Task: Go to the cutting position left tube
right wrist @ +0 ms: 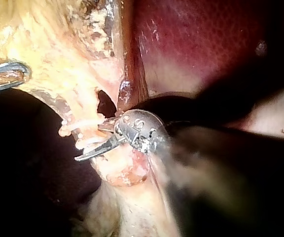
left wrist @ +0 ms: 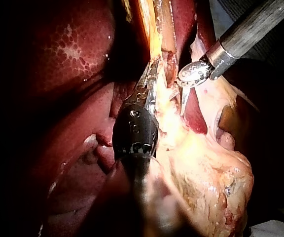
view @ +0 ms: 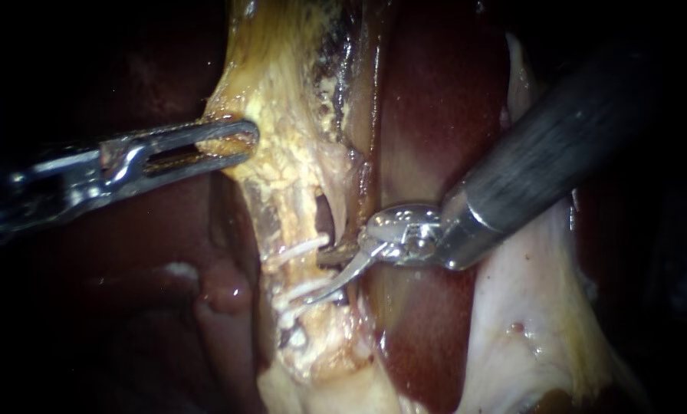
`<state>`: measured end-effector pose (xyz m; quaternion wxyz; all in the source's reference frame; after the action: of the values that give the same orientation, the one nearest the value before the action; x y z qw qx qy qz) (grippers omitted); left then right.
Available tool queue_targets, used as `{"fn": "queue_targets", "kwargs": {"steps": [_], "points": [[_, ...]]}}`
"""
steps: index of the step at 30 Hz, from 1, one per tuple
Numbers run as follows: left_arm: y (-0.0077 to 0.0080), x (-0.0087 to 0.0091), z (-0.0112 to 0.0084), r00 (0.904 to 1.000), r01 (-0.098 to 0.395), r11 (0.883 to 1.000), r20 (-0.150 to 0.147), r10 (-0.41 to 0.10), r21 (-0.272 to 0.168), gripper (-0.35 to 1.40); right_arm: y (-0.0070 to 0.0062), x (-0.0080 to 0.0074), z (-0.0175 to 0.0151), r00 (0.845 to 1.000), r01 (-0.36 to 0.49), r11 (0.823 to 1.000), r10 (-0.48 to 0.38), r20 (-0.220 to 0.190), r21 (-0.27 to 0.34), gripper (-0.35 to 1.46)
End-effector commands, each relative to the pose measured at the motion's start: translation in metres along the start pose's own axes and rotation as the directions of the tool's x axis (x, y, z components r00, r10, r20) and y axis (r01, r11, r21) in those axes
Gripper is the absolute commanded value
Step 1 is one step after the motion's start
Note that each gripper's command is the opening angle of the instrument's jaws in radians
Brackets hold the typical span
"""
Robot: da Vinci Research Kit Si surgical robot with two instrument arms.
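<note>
1. The left instrument [view: 236, 142] has long, flat steel jaws with a slot. They are pressed together on a fold of yellow tissue [view: 282, 100], which is lumpy and fatty and shows through the slot.
2. The right instrument [view: 322, 277] has a dark matte shaft, a shiny round wrist and two thin curved blades. The blades are spread apart and pinch nothing.
3. The left tube [view: 281, 222] is a thin yellow-brown strand that runs down from the yellow tissue, just beside an oval hole [view: 322, 211].
4. White clips [view: 297, 251] cross the tube, one higher and the others lower. The blade tips lie at the stretch between them; I cannot tell if they touch the tube.
5. The liver [view: 435, 100] behind is dark red, smooth and wet.
</note>
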<state>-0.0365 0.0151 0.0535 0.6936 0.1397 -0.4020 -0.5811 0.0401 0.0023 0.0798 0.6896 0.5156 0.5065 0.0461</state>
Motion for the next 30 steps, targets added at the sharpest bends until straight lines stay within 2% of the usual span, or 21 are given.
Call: {"fn": "queue_targets", "kwargs": {"steps": [1,7,11,20,30], "points": [[0.0002,0.0,0.0,1.0,0.001,1.0,0.001,-0.001,-0.003,-0.35,0.0,0.0001,0.0002,1.0,-0.001,1.0,0.001,-0.006,0.01,1.35],[0.0015,-0.0001,0.0005,1.0,0.0,1.0,0.003,0.001,-0.009,-0.35,0.0,0.0005,0.0009,1.0,-0.004,0.999,0.005,-0.011,0.045,1.33],[0.0022,-0.0002,0.0009,1.0,-0.001,1.0,0.006,0.001,-0.014,-0.35,0.0001,0.0003,0.0013,0.999,-0.021,0.997,0.023,-0.03,0.077,1.33],[0.0028,-0.0001,0.0017,1.0,-0.001,1.0,0.007,0.002,-0.015,-0.35,0.0006,0.0007,0.0022,0.996,-0.031,0.989,0.042,-0.076,0.146,1.31],[0.0024,0.0,0.0024,1.0,-0.001,1.0,0.01,0.001,-0.019,-0.35,0.0015,0.0013,0.0044,0.992,-0.057,0.985,0.074,-0.1,0.164,1.31]]}}
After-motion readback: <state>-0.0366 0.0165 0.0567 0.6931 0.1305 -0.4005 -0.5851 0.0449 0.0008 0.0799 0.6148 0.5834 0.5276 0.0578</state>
